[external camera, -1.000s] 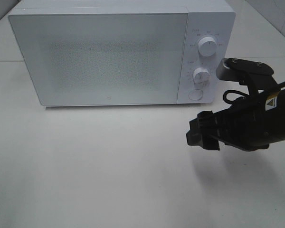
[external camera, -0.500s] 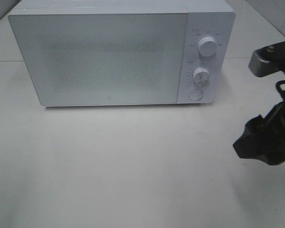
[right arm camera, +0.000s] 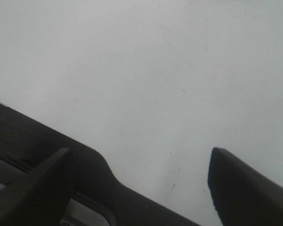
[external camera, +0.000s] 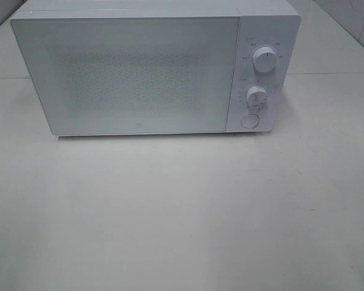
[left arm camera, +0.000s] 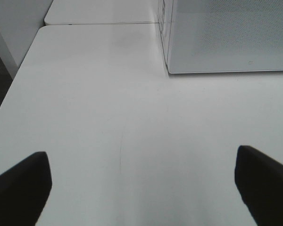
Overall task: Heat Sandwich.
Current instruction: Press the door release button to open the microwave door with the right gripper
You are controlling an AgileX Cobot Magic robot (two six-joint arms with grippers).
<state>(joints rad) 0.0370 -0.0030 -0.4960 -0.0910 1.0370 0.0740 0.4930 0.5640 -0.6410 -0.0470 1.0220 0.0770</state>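
The sandwich is out of view in every frame. A white microwave (external camera: pixel 139 73) stands at the back of the table with its door closed. Neither arm appears in the exterior high view. In the left wrist view my left gripper (left arm camera: pixel 141 162) is open over bare white table, with nothing between its dark fingers (left arm camera: pixel 23 183). A lower front corner of the microwave (left arm camera: pixel 226 37) lies ahead of it. My right gripper (right arm camera: pixel 139 157) is also open over bare table and holds nothing.
The microwave's right panel carries two round knobs (external camera: pixel 264 60) (external camera: pixel 256 96) and a round button (external camera: pixel 249 120). A dark curved band (right arm camera: pixel 47 136) that I cannot identify crosses the right wrist view under one finger. A table seam (left arm camera: pixel 99 22) runs beside the microwave.
The right arm has swung to the right, away from the microwave's control panel, and has left the exterior high view. The microwave has not moved.
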